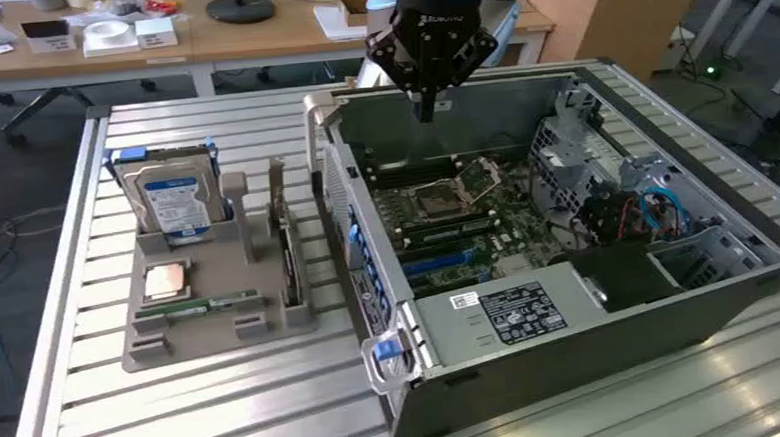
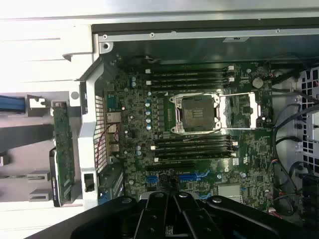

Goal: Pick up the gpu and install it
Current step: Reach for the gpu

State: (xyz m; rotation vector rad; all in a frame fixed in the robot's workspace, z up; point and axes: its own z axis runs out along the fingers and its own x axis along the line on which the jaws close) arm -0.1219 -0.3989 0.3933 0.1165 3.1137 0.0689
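Slatted tabletop [image 1: 213, 408]: gpu [image 1: 288, 254] upright in holder [image 1: 209, 333], likely stiff, fragile, take by top edge; end effector [image 1: 424, 112] together, empty, over case [image 1: 572, 369].

wooden desks [image 1: 220, 37], grey floor [image 1: 13, 158], perhaps carpet

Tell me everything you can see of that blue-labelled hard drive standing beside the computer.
The hard drive is a flat, silver-grey metal box with a blue and white label on the face towards the exterior view. A dark frame with blue tabs at its top corners surrounds it. It stands upright on a short end, slotted into a grey holder on the slatted metal table, to the exterior view's left of the open computer case. Only the frame and holder touch it.
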